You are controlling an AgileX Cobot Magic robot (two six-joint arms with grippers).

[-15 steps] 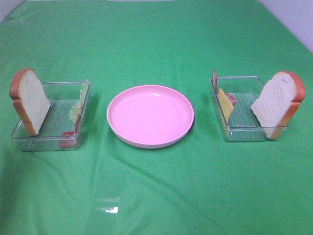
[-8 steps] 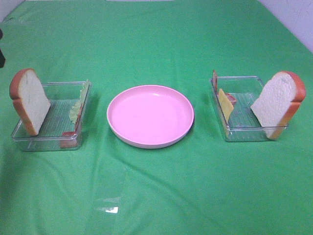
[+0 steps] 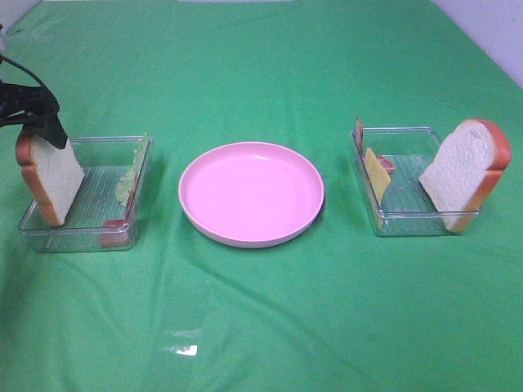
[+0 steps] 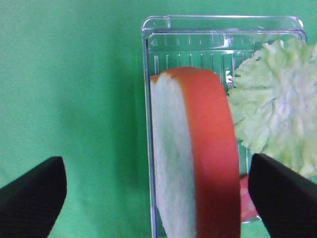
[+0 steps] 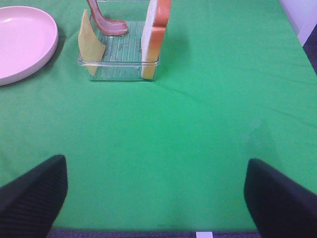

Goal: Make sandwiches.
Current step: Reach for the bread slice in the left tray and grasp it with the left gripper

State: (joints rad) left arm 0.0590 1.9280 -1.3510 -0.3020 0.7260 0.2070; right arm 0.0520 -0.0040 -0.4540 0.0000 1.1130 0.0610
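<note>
At the far left of the high view, the left gripper (image 3: 39, 118) is hanging wide open, straddling the top crust of the left bread (image 3: 51, 175). That slice is leaning upright at the outer end of the left tray (image 3: 73, 238). Lettuce (image 3: 133, 175) is standing at the tray's inner end, and the plate (image 3: 251, 239) is sitting well beyond that. Between the left fingers (image 4: 32, 198) in the left wrist view, the slice is standing on edge, apart from both and gripped by neither, while the lettuce is lying just ahead of one finger. Under the right wrist camera, the right gripper (image 5: 156, 198) is gaping, its right fingers (image 5: 282, 198) spread wide and holding nothing. The right tray (image 5: 119, 69) is sitting well ahead of them, carrying the right bread (image 5: 154, 34), cheese (image 5: 89, 42) and bacon (image 5: 106, 20).
</note>
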